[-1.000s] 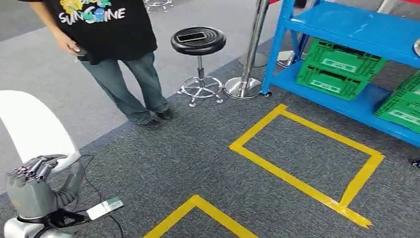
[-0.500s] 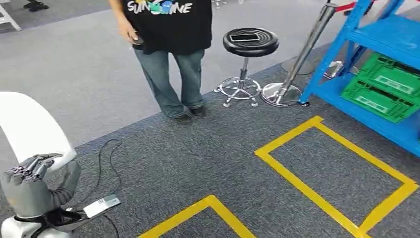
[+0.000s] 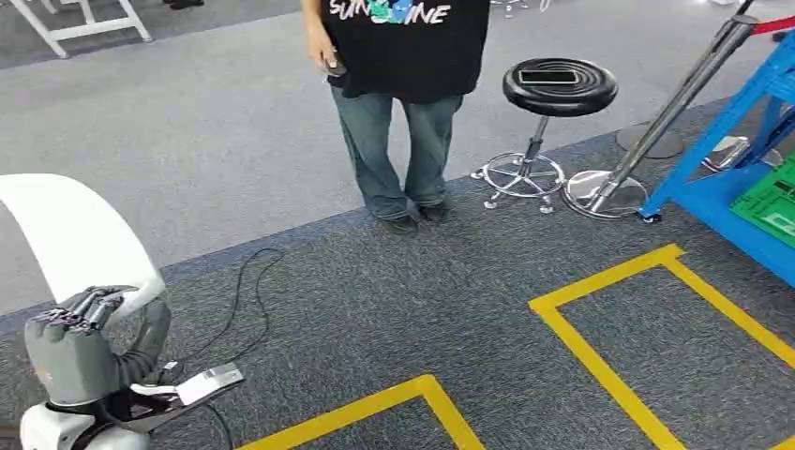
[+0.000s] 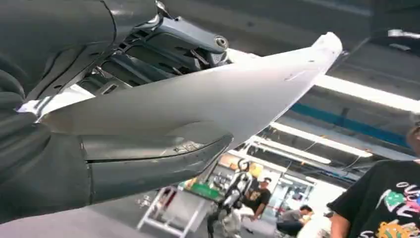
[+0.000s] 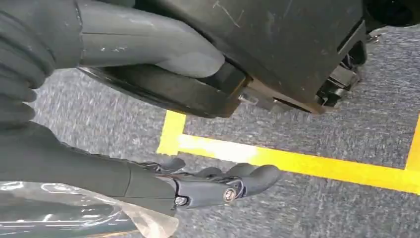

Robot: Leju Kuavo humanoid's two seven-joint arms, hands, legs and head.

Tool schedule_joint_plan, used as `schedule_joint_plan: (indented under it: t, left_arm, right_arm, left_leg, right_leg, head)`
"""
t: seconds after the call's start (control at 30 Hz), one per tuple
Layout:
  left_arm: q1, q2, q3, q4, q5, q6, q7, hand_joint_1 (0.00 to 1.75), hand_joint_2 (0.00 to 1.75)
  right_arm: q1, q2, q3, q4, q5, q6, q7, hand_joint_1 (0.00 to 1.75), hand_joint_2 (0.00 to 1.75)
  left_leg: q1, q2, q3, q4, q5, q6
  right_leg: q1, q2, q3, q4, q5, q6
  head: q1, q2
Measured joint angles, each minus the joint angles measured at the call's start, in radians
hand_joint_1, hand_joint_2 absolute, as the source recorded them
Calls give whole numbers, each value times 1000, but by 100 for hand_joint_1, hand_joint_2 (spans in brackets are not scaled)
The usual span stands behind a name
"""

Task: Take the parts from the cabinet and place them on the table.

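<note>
**One white part in my left hand, away from the shelf**

Head view: I count one white curved part (image 3: 70, 234), gripped at its lower end by my left hand (image 3: 80, 347), fingers closed over its edge; both sit far to the left of the stool (image 3: 559, 86) and nearer to me than it. One person (image 3: 403, 94) in a black printed shirt and jeans stands just left of the stool; one phone (image 3: 548, 77) lies flat on its seat; one chrome post (image 3: 675, 108) leans up from a round base just right of the stool. Further right of the stool is one blue shelf (image 3: 712, 187) with one green crate (image 3: 773, 202) partly in frame. Two yellow tape outlines (image 3: 600, 367) mark the carpet on my side of the stool; one black cable (image 3: 234, 300) trails across the floor between my left hand and the person's feet.

Left wrist view: here I get the grip close up, which the head view does not give; the left hand (image 4: 44, 163) clamps the white part (image 4: 223, 94) with the thumb under it and the fingers over it. The person's shirt (image 4: 381, 203) shows beyond the part's tip, with ceiling lights above.

Right wrist view: the right hand (image 5: 59, 148) hangs over carpet and yellow tape (image 5: 297, 163); its dark fingers (image 5: 228, 183) reach out and the thumb lies apart from them. Some clear plastic (image 5: 74, 208) shows beside the fingers; I cannot tell whether the hand holds anything.
</note>
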Motion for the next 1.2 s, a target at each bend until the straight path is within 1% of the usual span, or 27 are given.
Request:
schedule_joint_plan:
  t: [0.03,0.07,0.13,0.17,0.2,0.27,0.3,0.33,0.4,0.47,0.5,0.53,0.57,0.63,0.67,0.7,0.73,0.8,0.83,0.87,0.9,0.97,1.0,1.07,1.13,1.17,1.2]
  left_arm:
    - [-4,2,-1,0,0,0,0,175,175]
    - [-7,2,-3,0,1,0,0,175,175]
    - [-6,7,-6,0,4,0,-4,175,175]
    - [-5,9,-6,0,7,0,-5,175,175]
    - [-3,9,-6,0,8,0,-8,175,175]
    - [-3,10,-6,0,9,0,-8,175,175]
    - [-3,10,-6,0,10,0,-9,175,175]
    - [-4,10,-6,0,11,0,-10,175,175]
    - [-6,10,-7,0,11,0,-13,175,175]
    - [-1,11,-6,0,12,0,-13,175,175]
    - [-1,11,-6,-1,12,0,-13,175,175]
    - [-1,11,-7,-1,10,0,-11,175,175]
    - [-6,11,-8,-1,10,0,-9,175,175]
    - [-3,10,-8,-1,11,0,-11,175,175]
    - [-3,10,-8,-1,11,0,-15,175,175]
    - [-2,10,-8,-1,12,0,-18,175,175]
    - [-2,10,-8,-1,12,0,-19,175,175]
    - [-2,10,-8,-1,10,0,-18,175,175]
    - [-2,10,-8,-1,8,0,-16,175,175]
    - [-3,10,-7,-1,9,0,-16,175,175]
    - [1,9,-7,-1,9,0,-20,175,175]
    - [11,10,-7,-1,13,0,-23,175,175]
    - [13,10,-6,-1,15,0,-24,175,175]
    - [11,10,-7,-1,13,0,-17,175,175]
    - [13,10,-8,-1,8,0,-12,175,175]
    - [15,10,-8,-1,8,0,-12,175,175]
    - [17,10,-8,-1,8,0,-13,175,175]
  right_arm:
    - [0,-1,-1,0,3,-3,3,0,175]
    - [1,-1,-2,2,7,-5,5,0,175]
    - [3,-2,-5,5,10,-11,8,0,175]
    - [3,-3,-8,5,12,-15,10,0,175]
    - [4,-3,-10,5,16,-17,10,0,175]
    - [3,-3,-13,5,23,-24,11,0,175]
    - [3,-3,-15,5,26,-26,11,0,175]
    - [4,-3,-16,5,27,-26,13,0,175]
    - [4,-3,-18,8,27,-31,13,0,175]
    - [4,-3,-18,8,27,-32,15,0,175]
    - [3,-3,-18,8,28,-33,16,0,175]
    - [3,-4,-18,9,29,-32,15,0,175]
    - [4,-4,-19,11,28,-33,14,0,175]
    - [-2,-4,-24,11,29,-33,2,0,175]
    - [-9,-4,-27,11,31,-35,0,0,175]
    - [-12,-4,-30,11,34,-35,-1,0,175]
    - [-12,-4,-32,11,38,-37,-2,0,175]
    - [-5,-4,-34,11,43,-38,-3,0,175]
    - [0,-4,-35,13,43,-38,-7,0,175]
    - [2,-2,-36,20,44,-38,-18,0,175]
    - [2,-2,-38,21,44,-40,-22,0,175]
    - [2,-2,-42,21,45,-45,-31,0,175]
    - [4,-2,-43,21,45,-47,-34,0,175]
    - [7,-2,-43,21,45,-52,-36,0,175]
    - [13,-2,-45,21,49,-65,-53,0,175]
    - [15,-3,-46,21,53,-74,-63,0,175]
    - [16,-3,-46,21,56,-80,-75,0,175]
  left_leg:
    - [-5,63,-16,38,-21,-6]
    - [-4,94,-49,104,-53,-12]
    - [1,113,-129,263,-115,-16]
    - [3,113,-148,299,-117,-16]
    - [3,113,-142,286,-96,-14]
    - [0,121,-76,155,-15,-3]
    - [-7,148,-26,59,27,8]
    - [-19,191,-1,24,4,17]
    - [-26,184,3,4,-2,27]
    - [-27,160,5,-5,-4,34]
    - [-12,147,15,-24,7,41]
    - [-11,139,20,-30,9,42]
    - [-11,129,20,-29,8,44]
    - [-11,110,21,-29,5,47]
    - [-11,100,22,-28,3,49]
    - [-10,86,24,-27,2,48]
    - [-8,69,29,-26,-1,44]
    - [-1,36,38,-17,-11,32]
    - [1,25,32,-14,-16,26]
    - [-5,11,21,7,-18,21]
    - [-3,0,11,4,-11,19]
    - [-1,-21,7,2,-5,12]
    - [0,-26,5,4,-12,9]
    - [-8,82,-23,74,-49,0]
    - [-4,111,-106,241,-119,-5]
    - [-1,112,-140,304,-136,-5]
    - [0,112,-151,319,-126,-5]
  right_leg:
    - [1,-12,4,-1,-3,-7]
    - [5,-28,6,-1,-5,-13]
    - [10,-61,9,-1,-11,-20]
    - [12,-75,11,-1,-13,-22]
    - [14,-89,14,-1,-17,-22]
    - [18,-113,25,-1,-25,-21]
    - [19,-123,33,-2,-31,-19]
    - [21,-134,30,-6,-35,-15]
    - [25,-155,30,-8,-42,-5]
    - [26,-178,47,-20,-45,3]
    - [25,-169,47,-18,-55,8]
    - [25,-109,40,8,-69,11]
    - [24,-72,7,73,-102,13]
    - [22,-55,-81,234,-164,18]
    - [22,-55,-114,284,-172,21]
    - [21,-55,-125,289,-152,23]
    - [19,-54,-113,248,-108,25]
    - [10,-29,-46,77,6,32]
    - [2,29,-29,43,5,39]
    - [-4,49,-22,8,-1,37]
    - [0,39,-18,17,-7,26]
    - [3,19,-15,15,-5,22]
    - [-6,3,-10,11,-5,17]
    - [0,-24,-1,9,-10,3]
    - [5,-57,3,9,-16,-6]
    - [7,-73,5,9,-19,-9]
    - [8,-87,8,9,-22,-11]
  head:
    - [-15,0]
    - [-18,0]
    - [-19,0]
    - [-19,0]
    - [-19,0]
    - [-19,0]
    - [-19,0]
    - [-18,0]
    - [-20,0]
    - [-21,0]
    - [-20,0]
    - [-16,0]
    - [-14,0]
    - [-9,0]
    - [-8,0]
    - [-8,0]
    - [-9,0]
    - [-8,0]
    - [-6,0]
    - [-2,0]
    - [-4,0]
    - [-6,0]
    - [-7,0]
    - [-20,0]
    - [-20,0]
    - [-20,0]
    - [-20,0]
